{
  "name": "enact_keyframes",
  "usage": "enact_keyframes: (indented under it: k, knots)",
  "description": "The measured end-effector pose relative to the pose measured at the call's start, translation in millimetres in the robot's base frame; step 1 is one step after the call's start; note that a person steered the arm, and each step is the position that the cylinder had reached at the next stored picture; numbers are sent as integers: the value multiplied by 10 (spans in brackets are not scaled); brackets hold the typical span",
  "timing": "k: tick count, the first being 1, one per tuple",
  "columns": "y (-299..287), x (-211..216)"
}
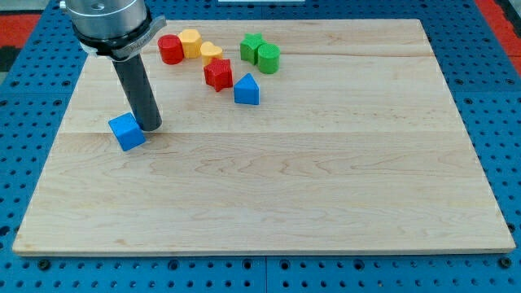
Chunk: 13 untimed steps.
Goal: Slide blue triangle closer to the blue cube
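Note:
The blue triangle (247,89) sits on the wooden board (326,179) toward the view's top, just right of a red star-shaped block (217,74). The blue cube (127,131) lies at the view's left side of the board. My tip (150,127) rests on the board right beside the cube, at its right edge, touching or nearly touching it. The triangle is well to the right of and above my tip.
A red cylinder (170,50), a yellow block (190,42) and a yellow heart-shaped block (211,53) cluster at the view's top left. Two green blocks (251,47) (268,57) stand just above the triangle. A blue pegboard (32,89) surrounds the board.

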<state>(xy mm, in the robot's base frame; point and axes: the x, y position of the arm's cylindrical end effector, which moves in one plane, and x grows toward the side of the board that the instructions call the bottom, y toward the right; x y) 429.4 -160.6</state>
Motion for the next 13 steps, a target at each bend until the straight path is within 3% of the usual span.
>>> enact_keyframes:
  k: [7,9,10,13]
  knots:
    - [3102,-36]
    - [3672,-630]
    - [3389,-818]
    - [1901,-858]
